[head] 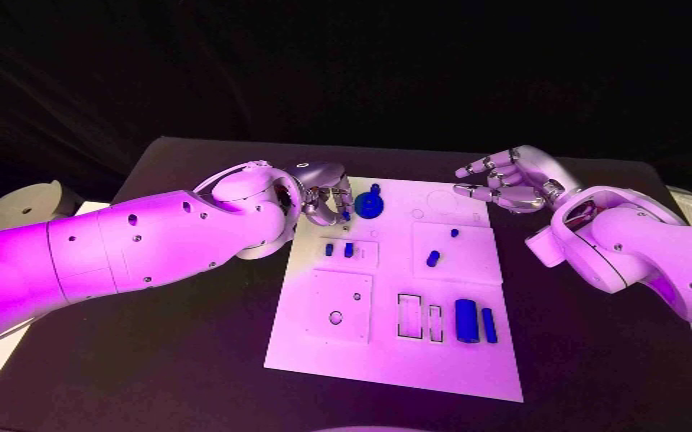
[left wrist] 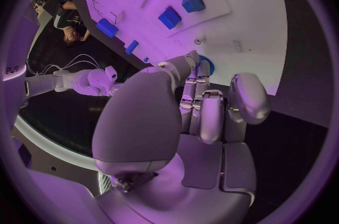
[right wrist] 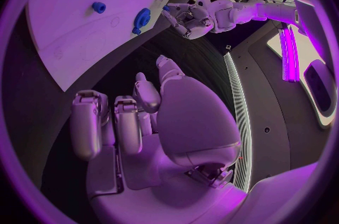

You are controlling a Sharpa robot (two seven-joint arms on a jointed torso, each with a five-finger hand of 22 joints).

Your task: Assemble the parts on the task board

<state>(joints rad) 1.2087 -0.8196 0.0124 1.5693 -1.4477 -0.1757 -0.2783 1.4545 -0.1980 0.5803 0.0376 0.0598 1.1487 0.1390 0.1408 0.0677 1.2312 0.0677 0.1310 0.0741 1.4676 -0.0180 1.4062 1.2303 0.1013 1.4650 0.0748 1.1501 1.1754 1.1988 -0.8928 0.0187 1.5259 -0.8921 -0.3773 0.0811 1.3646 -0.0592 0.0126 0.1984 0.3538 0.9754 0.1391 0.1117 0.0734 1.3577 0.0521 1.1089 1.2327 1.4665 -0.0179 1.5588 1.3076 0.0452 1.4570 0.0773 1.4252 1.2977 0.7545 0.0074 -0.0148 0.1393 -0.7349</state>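
Most blue parts already sit on the white task board point(head: 389, 282) at the desk's middle. The left hand point(head: 325, 199), fingers curled, is at a small blue peg point(head: 371, 202); whether it grips is unclear. The right hand point(head: 508, 180) hovers empty, fingers apart.

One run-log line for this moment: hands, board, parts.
left robot hand: at small blue peg, grip unclear | right robot hand: open, off board | task board: two blue blocks near front edge

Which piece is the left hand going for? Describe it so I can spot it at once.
Start at the white board in the middle of the black table and go to its far edge. There, right at the left hand's fingertips, is a small blue peg. Its neighbour is the round blue wheel-like part.
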